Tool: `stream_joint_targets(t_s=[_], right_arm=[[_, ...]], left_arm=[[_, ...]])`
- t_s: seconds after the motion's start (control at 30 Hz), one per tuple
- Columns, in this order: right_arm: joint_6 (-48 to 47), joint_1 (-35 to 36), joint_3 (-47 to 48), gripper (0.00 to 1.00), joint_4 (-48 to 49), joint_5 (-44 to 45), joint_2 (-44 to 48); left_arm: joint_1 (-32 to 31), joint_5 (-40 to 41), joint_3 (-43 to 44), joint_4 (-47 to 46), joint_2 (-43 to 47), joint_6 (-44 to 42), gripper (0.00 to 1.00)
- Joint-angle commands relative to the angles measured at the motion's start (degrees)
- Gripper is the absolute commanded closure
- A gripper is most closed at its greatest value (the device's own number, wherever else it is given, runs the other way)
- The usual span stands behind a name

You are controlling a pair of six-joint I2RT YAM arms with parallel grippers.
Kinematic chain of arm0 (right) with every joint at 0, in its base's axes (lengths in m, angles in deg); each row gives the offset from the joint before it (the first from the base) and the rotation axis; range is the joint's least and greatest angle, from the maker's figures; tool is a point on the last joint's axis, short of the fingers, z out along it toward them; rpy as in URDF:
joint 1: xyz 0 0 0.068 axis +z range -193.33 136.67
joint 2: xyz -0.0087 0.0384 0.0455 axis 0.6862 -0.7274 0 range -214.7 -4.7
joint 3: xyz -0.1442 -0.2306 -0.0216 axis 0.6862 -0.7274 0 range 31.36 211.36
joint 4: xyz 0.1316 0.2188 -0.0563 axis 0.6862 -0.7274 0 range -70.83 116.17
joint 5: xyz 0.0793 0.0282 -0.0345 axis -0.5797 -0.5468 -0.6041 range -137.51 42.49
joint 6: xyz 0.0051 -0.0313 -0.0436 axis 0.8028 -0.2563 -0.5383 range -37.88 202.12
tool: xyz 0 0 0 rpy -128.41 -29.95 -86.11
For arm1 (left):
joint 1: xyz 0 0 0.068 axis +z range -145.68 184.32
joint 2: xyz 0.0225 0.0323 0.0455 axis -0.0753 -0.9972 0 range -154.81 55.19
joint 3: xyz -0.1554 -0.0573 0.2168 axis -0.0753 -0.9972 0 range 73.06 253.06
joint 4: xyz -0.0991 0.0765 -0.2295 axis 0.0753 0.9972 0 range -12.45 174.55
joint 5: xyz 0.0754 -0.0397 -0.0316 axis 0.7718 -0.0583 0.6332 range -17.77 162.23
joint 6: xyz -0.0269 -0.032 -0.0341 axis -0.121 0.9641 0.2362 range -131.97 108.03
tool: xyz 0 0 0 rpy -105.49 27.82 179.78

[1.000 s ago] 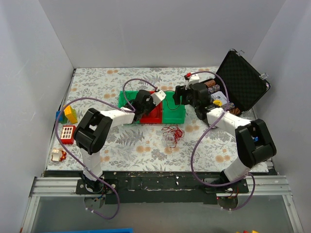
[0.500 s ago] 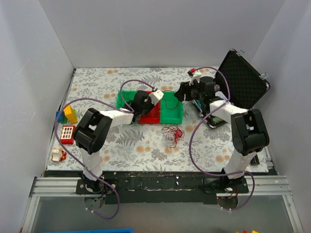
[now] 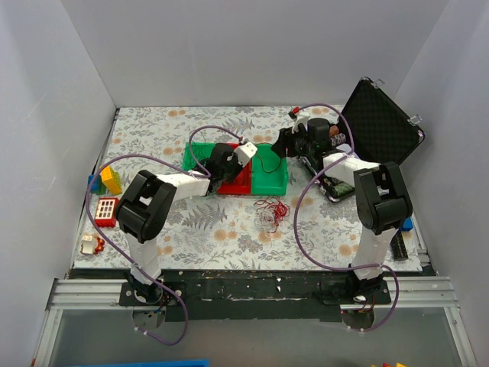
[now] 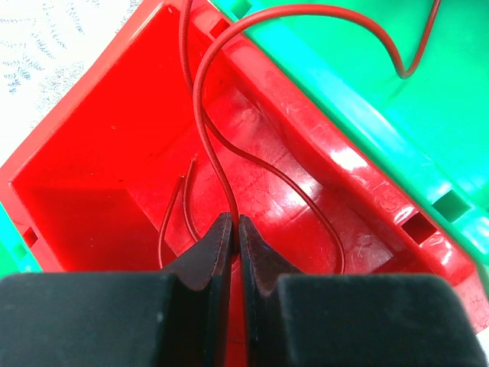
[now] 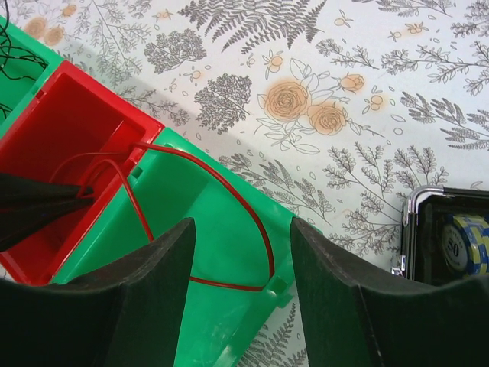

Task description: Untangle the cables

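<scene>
Cables (image 3: 269, 210): small loose clump of hair-thin wires, mostly red w/ a few dark and pale strands. It lies on the counter (image 3: 191, 229), on the near side of both claws and well apart from them.

One red wire (image 4: 205, 99) is separate from the clump. It rises from between the left claw's tips, bends in an S, crosses the red bin (image 4: 92, 153) wall and runs out over the green bin (image 4: 367, 84) beyond. In the right wrist view the same wire loops across the green bin floor right below the right claw's gap, w/ its other end in the red bin to that claw's left.

Left claw (image 4: 233, 229): pinched tight on the red wire, tips down inside the red bin. L arm is stretched fwd and inward, forearm low over the counter.

Right claw (image 5: 241, 229): fingers fairly wide apart w/ nothing gripped, hanging above the green bin. R arm is folded, forearm reaching left; an open black case (image 3: 382, 126) sits just to that claw's right.
</scene>
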State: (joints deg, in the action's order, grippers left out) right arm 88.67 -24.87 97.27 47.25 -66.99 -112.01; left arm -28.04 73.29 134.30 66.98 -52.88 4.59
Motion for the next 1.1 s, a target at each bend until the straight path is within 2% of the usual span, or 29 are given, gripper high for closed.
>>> stream_joint_targets(t_s=[0.0, 0.33, 0.5, 0.7, 0.83, 1.07], right_arm=[[-1.36, 1.05, 3.26, 0.40, 0.89, 0.15, -1.24], [-2.68, 3.60, 4.58, 0.53, -1.13, 2.95, -3.17], [-2.42, 4.39, 5.37, 0.71, -2.01, 6.29, -2.91], [-2.24, 5.88, 2.21, 0.93, -0.34, 6.04, 1.39], [-1.89, 7.11, 0.28, 0.99, -0.08, 4.98, 4.38], [-1.89, 8.43, 0.62, 0.99, -1.39, 3.49, 5.97]], left_arm=[[0.54, -0.01, -0.06, 1.34, 2.08, 0.67, 0.99], [0.54, -0.44, 1.08, 1.78, 2.51, 1.29, 0.99], [0.54, 0.26, 0.47, 0.55, 3.65, 2.60, 1.00], [1.24, -3.43, 6.87, 7.74, 6.11, 7.87, 0.77], [2.30, -5.71, 10.13, 13.19, 9.10, 8.84, 0.64], [5.20, -7.91, 12.15, 18.30, 15.07, 10.42, 0.52]])
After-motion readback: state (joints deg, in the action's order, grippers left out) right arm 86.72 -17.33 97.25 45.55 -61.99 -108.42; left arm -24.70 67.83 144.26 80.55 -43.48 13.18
